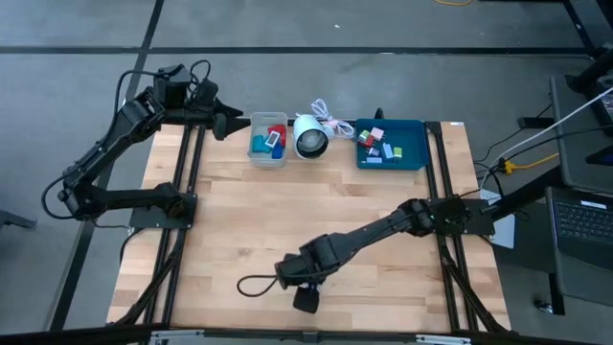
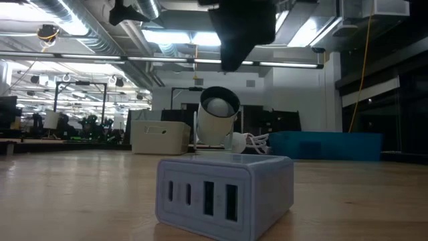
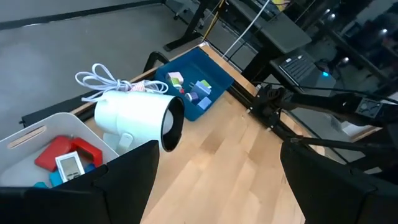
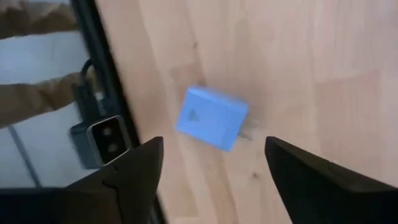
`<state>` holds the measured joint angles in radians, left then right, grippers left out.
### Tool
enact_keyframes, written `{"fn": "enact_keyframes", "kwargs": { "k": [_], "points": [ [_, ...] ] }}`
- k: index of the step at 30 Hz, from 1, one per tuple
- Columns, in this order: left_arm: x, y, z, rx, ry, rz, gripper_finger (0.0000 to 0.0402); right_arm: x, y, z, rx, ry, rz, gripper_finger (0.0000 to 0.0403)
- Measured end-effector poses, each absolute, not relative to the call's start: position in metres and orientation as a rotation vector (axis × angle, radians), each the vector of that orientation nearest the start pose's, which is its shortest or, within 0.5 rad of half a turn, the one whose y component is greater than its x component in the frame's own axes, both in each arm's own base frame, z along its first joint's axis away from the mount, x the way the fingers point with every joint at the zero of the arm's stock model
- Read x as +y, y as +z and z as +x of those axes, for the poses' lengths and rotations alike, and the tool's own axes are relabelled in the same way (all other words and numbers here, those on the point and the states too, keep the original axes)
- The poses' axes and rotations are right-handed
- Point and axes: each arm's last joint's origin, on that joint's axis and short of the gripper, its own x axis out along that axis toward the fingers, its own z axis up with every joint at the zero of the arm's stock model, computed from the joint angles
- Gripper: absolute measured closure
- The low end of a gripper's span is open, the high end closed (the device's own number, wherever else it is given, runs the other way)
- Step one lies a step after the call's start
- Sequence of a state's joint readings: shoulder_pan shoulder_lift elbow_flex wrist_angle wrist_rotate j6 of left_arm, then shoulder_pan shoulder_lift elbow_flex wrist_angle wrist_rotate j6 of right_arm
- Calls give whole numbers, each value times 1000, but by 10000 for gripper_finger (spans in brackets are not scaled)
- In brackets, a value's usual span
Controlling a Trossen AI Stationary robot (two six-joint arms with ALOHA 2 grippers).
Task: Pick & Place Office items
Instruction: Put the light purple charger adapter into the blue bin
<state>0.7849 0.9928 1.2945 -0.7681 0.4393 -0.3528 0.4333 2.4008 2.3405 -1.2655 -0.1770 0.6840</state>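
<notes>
A light-blue charger block with several ports lies flat on the wood table near its front edge. It also shows in the right wrist view as the block. My right gripper hangs open above it, pointing steeply down, as the dark gripper overhead, and it hides the block in the high view at the gripper. Small red, blue and white office items lie in the grey bin and the blue tray at the far edge. My left gripper waits open by the bin, at the far left.
A white round black-faced object with a coiled white cord lies between the bin and the tray. A small camera and a black rail stand at the near edge, close to the block. Bare wood spreads over the table's middle.
</notes>
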Motion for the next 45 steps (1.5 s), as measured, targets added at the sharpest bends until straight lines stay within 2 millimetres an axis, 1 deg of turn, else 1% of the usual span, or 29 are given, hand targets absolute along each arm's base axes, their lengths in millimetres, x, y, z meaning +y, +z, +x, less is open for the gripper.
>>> {"fn": "enact_keyframes", "kwargs": {
  "k": [3, 7, 9, 11, 13, 15, 17, 21, 26, 33, 38, 45],
  "points": [
    [115, 412, 133, 328, 407, -613, 71, 206, 233, 440, 1405, -3, 344, 100],
    [114, 408, 131, 373, 409, -625, 71, 210, 223, 446, 1393, -21, 375, 94],
    [113, 405, 130, 402, 407, -631, 71, 216, 214, 451, 1382, -11, 413, 94],
    [111, 402, 129, 434, 406, -638, 71, 221, 208, 450, 1392, -25, 415, 94],
    [110, 400, 128, 459, 404, -634, 71, 225, 204, 453, 1363, -24, 441, 94],
    [109, 398, 127, 484, 404, -638, 71, 226, 201, 451, 1387, -46, 442, 94],
    [109, 397, 127, 496, 401, -629, 71, 229, 193, 455, 1380, -42, 453, 94],
    [109, 396, 126, 509, 398, -624, 71, 237, 173, 456, 1434, -19, 478, 94],
    [109, 396, 126, 515, 393, -612, 71, 238, 163, 451, 1496, -78, 471, 94],
    [109, 395, 127, 520, 390, -607, 71, 235, 166, 453, 1491, -83, 507, 98],
    [109, 395, 127, 520, 388, -607, 71, 228, 176, 456, 1493, -49, 542, 99],
    [108, 396, 127, 516, 337, -615, 71, 225, 173, 448, 1573, -87, 504, 100]
  ]
}}
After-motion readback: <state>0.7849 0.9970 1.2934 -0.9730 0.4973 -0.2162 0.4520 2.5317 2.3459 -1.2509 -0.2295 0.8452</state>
